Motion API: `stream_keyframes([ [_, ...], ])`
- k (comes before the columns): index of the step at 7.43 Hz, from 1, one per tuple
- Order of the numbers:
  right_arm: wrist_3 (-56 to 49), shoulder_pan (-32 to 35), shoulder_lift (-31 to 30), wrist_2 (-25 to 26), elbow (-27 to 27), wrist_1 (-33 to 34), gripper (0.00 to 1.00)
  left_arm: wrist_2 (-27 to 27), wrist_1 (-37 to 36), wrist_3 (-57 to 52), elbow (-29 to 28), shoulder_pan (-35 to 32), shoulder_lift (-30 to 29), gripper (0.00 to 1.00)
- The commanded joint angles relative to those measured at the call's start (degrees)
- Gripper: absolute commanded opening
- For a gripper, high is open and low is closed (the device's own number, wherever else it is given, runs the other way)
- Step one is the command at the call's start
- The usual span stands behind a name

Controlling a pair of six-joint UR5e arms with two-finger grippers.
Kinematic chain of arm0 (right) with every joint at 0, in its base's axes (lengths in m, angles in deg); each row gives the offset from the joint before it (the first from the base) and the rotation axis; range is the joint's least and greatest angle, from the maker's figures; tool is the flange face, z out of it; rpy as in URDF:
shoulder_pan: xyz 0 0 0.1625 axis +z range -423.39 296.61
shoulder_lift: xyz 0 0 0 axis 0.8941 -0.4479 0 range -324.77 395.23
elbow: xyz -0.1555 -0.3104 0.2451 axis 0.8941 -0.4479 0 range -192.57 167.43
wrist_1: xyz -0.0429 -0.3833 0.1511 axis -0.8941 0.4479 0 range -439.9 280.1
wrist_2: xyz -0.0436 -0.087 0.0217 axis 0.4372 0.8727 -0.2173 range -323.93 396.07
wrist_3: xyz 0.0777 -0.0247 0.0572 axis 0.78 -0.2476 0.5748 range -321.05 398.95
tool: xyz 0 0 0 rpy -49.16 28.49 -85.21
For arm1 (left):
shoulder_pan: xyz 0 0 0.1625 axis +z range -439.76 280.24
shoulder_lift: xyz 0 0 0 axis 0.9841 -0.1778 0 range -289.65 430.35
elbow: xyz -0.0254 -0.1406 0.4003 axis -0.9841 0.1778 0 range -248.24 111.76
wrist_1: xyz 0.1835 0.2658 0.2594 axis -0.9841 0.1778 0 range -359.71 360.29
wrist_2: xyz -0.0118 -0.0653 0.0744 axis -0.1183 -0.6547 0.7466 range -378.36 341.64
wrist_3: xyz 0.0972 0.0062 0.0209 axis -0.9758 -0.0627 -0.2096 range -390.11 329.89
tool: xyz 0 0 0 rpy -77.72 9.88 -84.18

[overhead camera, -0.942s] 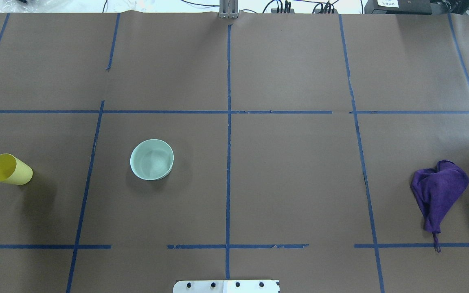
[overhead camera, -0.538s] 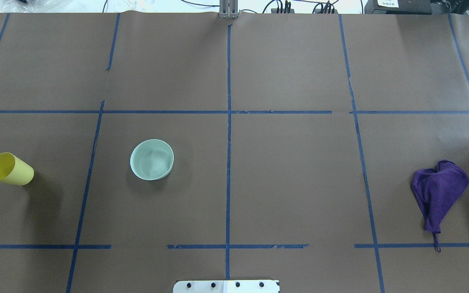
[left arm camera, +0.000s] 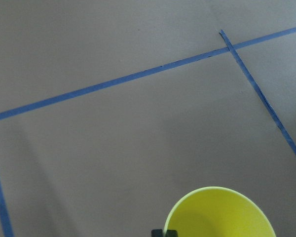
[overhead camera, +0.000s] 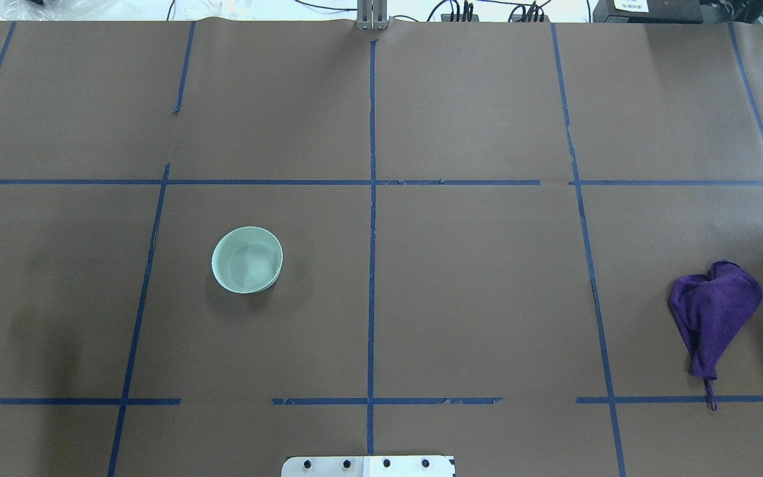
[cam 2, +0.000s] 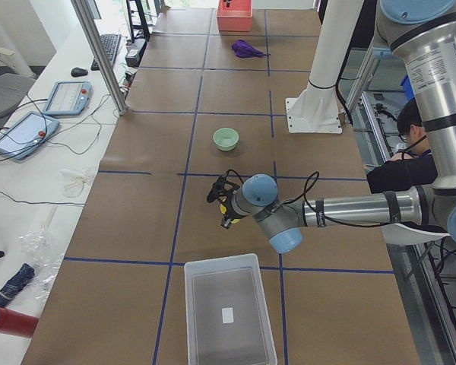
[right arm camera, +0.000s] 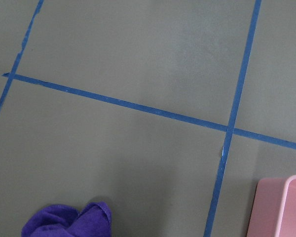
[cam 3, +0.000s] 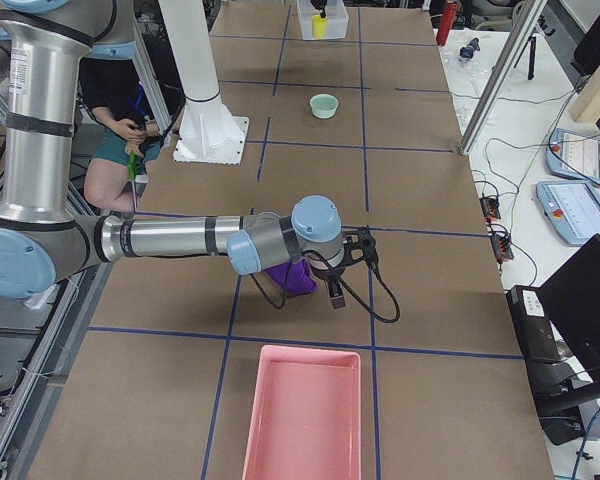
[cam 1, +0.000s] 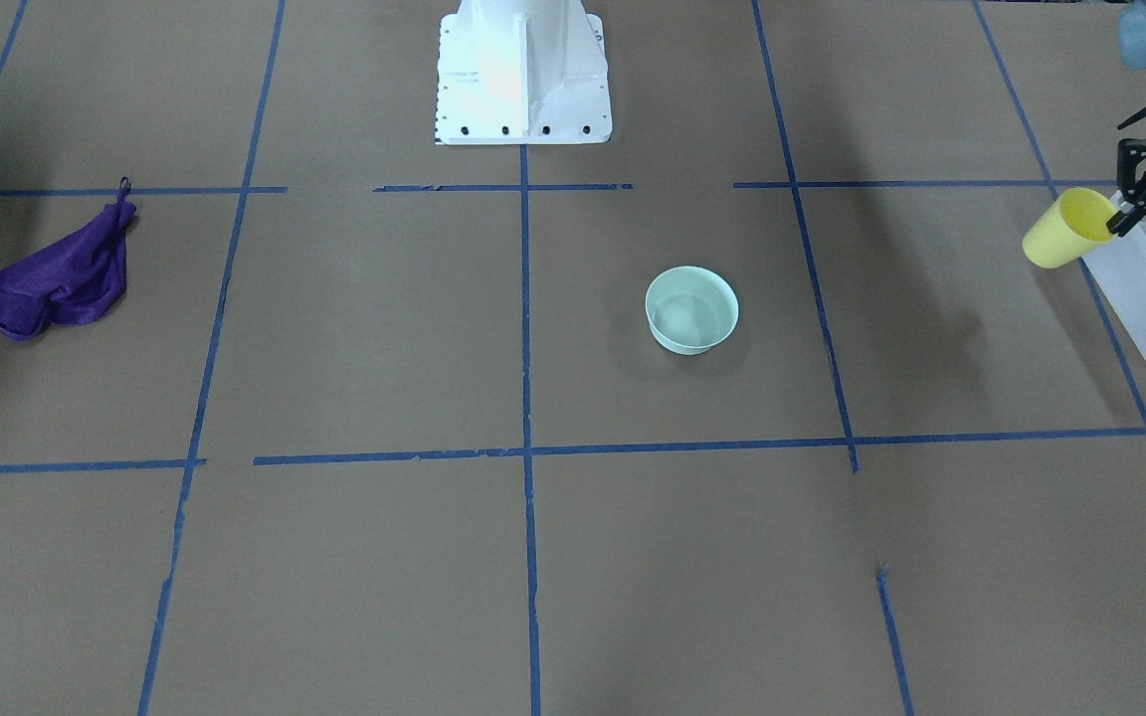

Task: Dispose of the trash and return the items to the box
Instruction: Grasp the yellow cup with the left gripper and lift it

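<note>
While left arm (cam 2: 349, 207) stretches level | left fingers (cam 1: 1125, 217) pinch rim of yellow cup (cam 1: 1060, 231) near box (cam 1: 1145, 298) | right fingers (cam 3: 334, 293): cannot tell

Across the overhead view the table (overhead camera: 474, 278) lies open between the bowl (overhead camera: 247, 260), nine o'clock from centre, and the cloth (overhead camera: 714, 318), three o'clock (both low). Beyond the bowl, the left gripper (cam 1: 1118, 221), clasping the cup (cam 1: 1058, 231), hangs between it and the box (cam 1: 1130, 293).

One yellow cup (cam 1: 1058, 231) out there, one mint-green bowl (cam 1: 691, 309), one frosted bin (cam 1: 1145, 298), so three singles; then one purple cloth (cam 1: 61, 278), one pink tray (cam 3: 255, 420), and two arms, the left arm (cam 2: 349, 209) and the right arm (cam 3: 170, 238)
</note>
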Motion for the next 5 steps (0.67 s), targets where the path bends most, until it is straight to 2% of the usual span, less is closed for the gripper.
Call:
stream_keyframes([
  [1, 0.00, 0.00, 0.00, 0.00, -0.16, 0.00, 1.00, -1.44, -14.70, -24.44, -1.03, -13.20, -1.54, 0.00],
  [2, 0.00, 0.00, 0.00, 0.00, -0.16, 0.00, 1.00, -0.92, -21.21, -34.75, -2.43, -17.53, -4.33, 0.00],
  [3, 0.00, 0.00, 0.00, 0.00, -0.16, 0.00, 1.00, -0.91, -22.84, -40.33, -5.31, -20.01, -5.84, 0.00],
  [4, 0.00, 0.00, 0.00, 0.00, -0.16, 0.00, 1.00, -0.91, -21.90, -40.21, -7.08, -20.21, -5.16, 0.00],
  [5, 0.09, -0.09, 0.09, 0.00, -0.16, 0.00, 1.00, -0.82, -17.97, -38.47, -10.15, -20.21, -5.32, 0.00],
])
